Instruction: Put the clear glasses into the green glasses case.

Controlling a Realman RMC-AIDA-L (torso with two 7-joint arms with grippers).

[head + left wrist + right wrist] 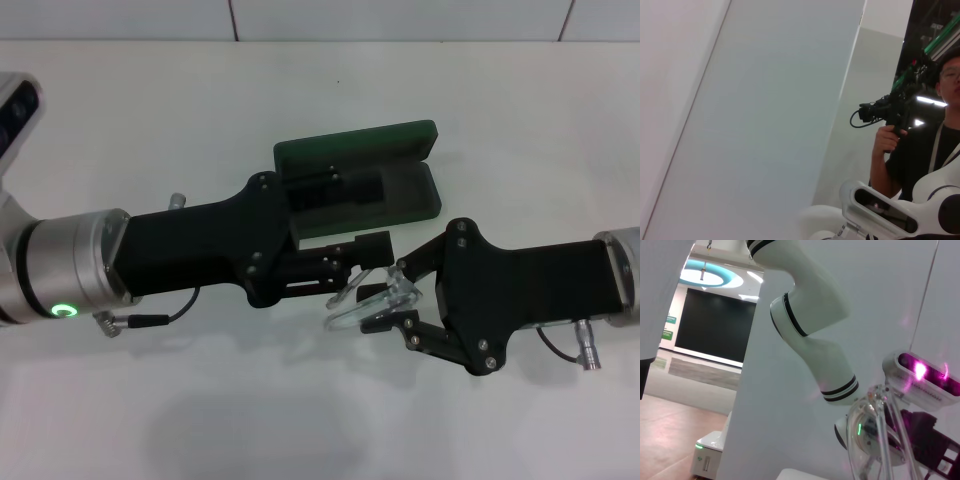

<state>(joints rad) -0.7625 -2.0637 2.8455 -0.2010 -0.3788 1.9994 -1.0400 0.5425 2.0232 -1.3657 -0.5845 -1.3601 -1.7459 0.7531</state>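
Two tools meet | right tool (398,303) grips clear glasses (366,303) | left tool (372,251) wide | green glasses case (372,180) open

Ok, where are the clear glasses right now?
Head view: the clear glasses are held above the table between the left gripper and right gripper, just in front of the open green glasses case.

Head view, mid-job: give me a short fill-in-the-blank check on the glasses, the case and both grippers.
1. The dark green hinged hard case lies on the white table with its lid ____.
2. The clear, colourless plastic glasses are held by the ____ gripper.
3. The glasses are not yet in the case; they are ____ it, on the robot's side.
4. The left gripper reaches in from the ____ of the view, fingertips near the glasses.

Missing words: open; right; outside; left
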